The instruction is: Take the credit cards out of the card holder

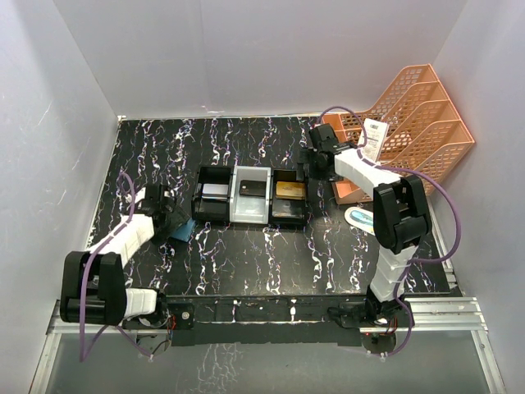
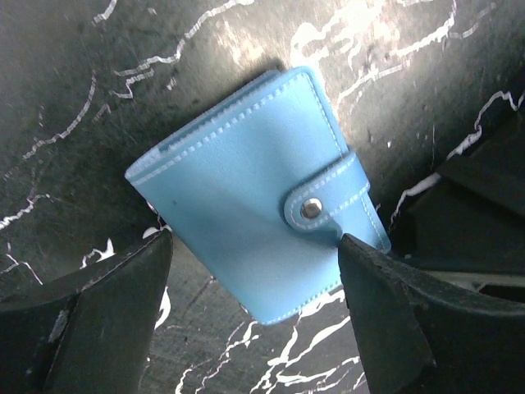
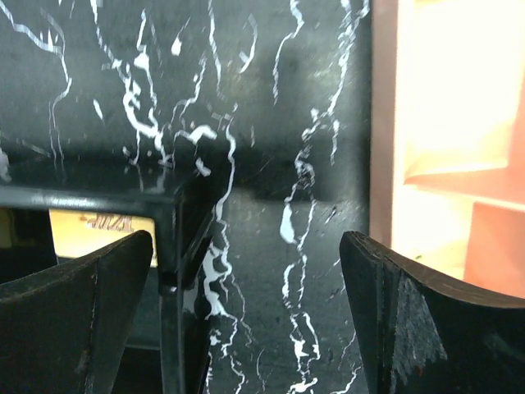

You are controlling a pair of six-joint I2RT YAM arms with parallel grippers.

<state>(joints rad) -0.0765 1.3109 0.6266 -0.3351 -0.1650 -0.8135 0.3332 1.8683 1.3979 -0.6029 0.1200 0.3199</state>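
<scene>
The teal card holder (image 2: 246, 180) lies folded and snapped on the black marbled table, and in the top view it peeks out under my left gripper (image 1: 171, 217) as a teal corner (image 1: 184, 231). My left gripper (image 2: 254, 238) straddles its lower half, with the left fingertip just off its edge; the right fingertip (image 2: 349, 246) meets the snap tab. Three credit cards lie in the tray: a greyish card (image 1: 215, 191), a black card (image 1: 253, 188) and a gold card (image 1: 289, 190). My right gripper (image 1: 312, 161) hangs open beside the tray's right end, holding nothing. The gold card (image 3: 98, 230) shows past its left finger.
The black-and-white three-compartment tray (image 1: 231, 215) stands mid-table, and its corner wall (image 3: 168, 246) is close to my right gripper (image 3: 246, 238). An orange file rack (image 1: 414, 115) with a white slip (image 1: 375, 139) fills the back right. A white-and-blue oval case (image 1: 359, 217) lies by the right arm.
</scene>
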